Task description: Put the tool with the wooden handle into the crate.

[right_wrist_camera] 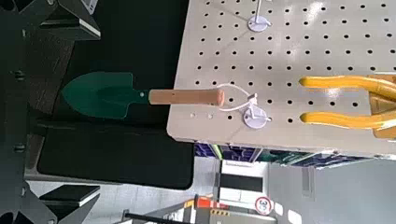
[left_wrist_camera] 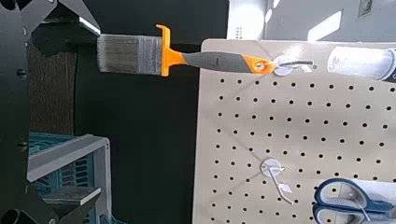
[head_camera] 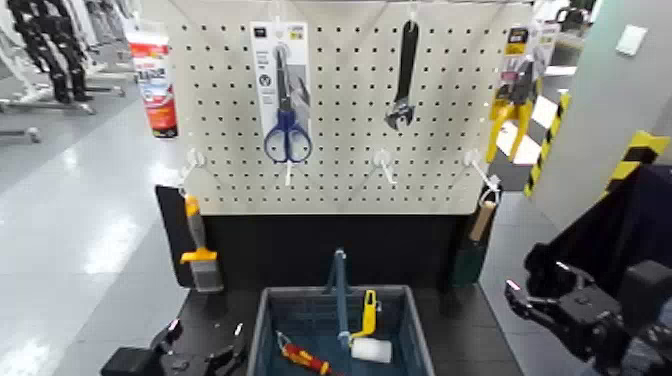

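Wooden-handled green trowel (head_camera: pixel 477 235) hangs at right, uncrated; right gripper (head_camera: pixel 548 299) gapes wide, left gripper (head_camera: pixel 205 350) also open; grasping, carrying and placing remain.

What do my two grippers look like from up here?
Both the left gripper and the right gripper are black, with slim, angular, jointed fingers. Small pinkish-white glints show near some tips. The wrist views show dark bodies and pale grey edges on the fingers.
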You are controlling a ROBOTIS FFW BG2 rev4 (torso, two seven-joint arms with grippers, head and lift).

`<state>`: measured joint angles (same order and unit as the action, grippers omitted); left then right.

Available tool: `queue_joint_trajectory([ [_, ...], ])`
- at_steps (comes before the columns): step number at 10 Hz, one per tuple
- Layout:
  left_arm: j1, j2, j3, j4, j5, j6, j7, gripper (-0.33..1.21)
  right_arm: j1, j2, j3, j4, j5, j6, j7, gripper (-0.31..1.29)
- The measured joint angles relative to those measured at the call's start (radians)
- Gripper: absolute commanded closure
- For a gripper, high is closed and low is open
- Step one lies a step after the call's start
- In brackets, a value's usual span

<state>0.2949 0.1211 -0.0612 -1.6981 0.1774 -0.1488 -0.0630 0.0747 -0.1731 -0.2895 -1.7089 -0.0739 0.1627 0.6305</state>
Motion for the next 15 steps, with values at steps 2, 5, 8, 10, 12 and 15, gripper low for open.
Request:
queue_joint_trajectory([
  [2,0.0,0.0,0.0,0.0,0.001,0.0,-0.001,0.12,-0.069,-0.049,0.022,0.07,-0.016,0.021,0.043,0.14],
  [5,-0.001,0.0,0.0,0.001,0.002,0.0,-0.001,0.12,-0.153,-0.103,0.084,0.16,-0.029,0.027,0.065,0.14],
  [8,-0.003,-0.001,0.0,0.002,0.003,-0.001,-0.003,0.12,-0.238,-0.134,0.15,0.255,-0.037,-0.006,0.072,0.14],
  [10,-0.006,-0.002,0.0,0.005,0.003,-0.003,-0.006,0.12,-0.292,-0.143,0.185,0.328,-0.046,-0.036,0.082,0.14],
  [12,-0.01,-0.004,0.0,0.01,0.003,-0.004,-0.012,0.12,-0.337,-0.147,0.217,0.394,-0.058,-0.058,0.093,0.18],
  [15,-0.017,-0.008,0.001,0.017,0.003,-0.006,-0.023,0.12,-0.385,-0.153,0.264,0.453,-0.072,-0.079,0.101,0.36],
])
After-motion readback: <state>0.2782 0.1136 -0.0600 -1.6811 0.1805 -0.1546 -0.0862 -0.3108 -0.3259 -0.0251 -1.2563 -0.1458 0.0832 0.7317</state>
